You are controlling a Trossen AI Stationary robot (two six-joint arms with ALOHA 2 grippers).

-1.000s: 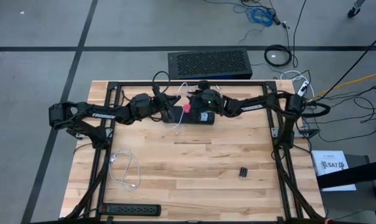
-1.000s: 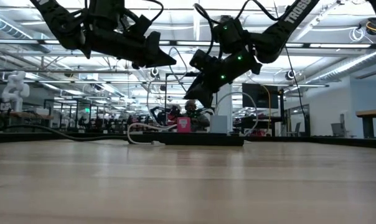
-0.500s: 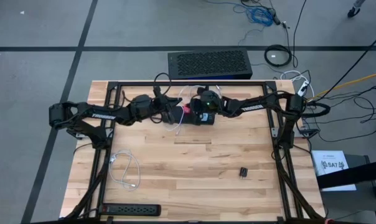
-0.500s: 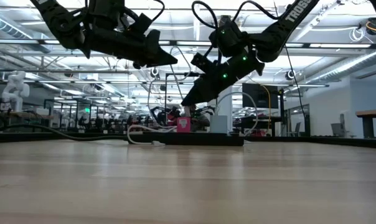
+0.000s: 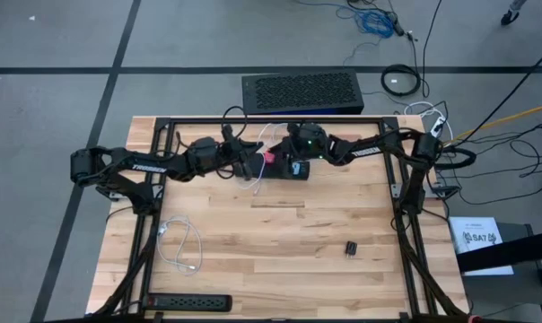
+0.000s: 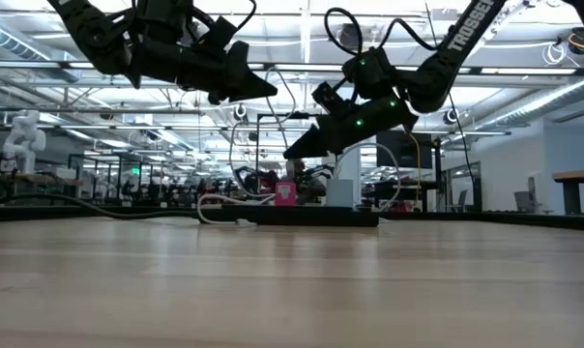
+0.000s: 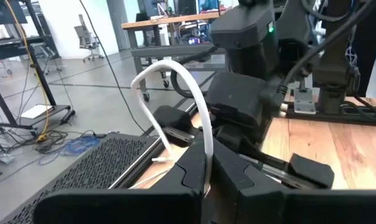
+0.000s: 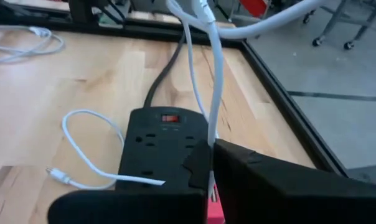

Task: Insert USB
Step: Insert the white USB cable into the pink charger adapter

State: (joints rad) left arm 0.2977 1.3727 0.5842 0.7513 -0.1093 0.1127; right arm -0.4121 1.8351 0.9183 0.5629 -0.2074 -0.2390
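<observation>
A white USB cable [image 7: 175, 71] arches between my two grippers above a black power strip [image 8: 166, 143] at the table's far middle. A pink charger [image 6: 285, 193] stands plugged into the strip. My left gripper [image 5: 250, 162] comes level from the left and is shut on the cable. My right gripper [image 5: 281, 159] comes from the right, slanting down over the pink charger [image 8: 214, 211], also shut on the cable. The fingers hide the cable's plug. My left gripper pinches the white cable [image 7: 206, 177] between its two fingers, coming level from the table's left. From the fingers the cable rises in a slack arch, clear of the table. My right gripper pinches the white cable [image 8: 211, 163] between its two fingers, slanting down from the table's right. The cable runs on upward out of the fingers; its lower end is hidden behind them.
A loose white cord [image 8: 88, 149] lies on the wood beside the strip. Nearer the front lie another white cable [image 5: 181, 244], a second power strip [image 5: 190, 303] and a small black adapter [image 5: 352, 248]. A black perforated box [image 5: 300, 92] stands beyond the far edge.
My right gripper has shut on the white cable above the pink charger. It has also rolled about its own axis and tipped from a steep downward slant to a shallower one.
</observation>
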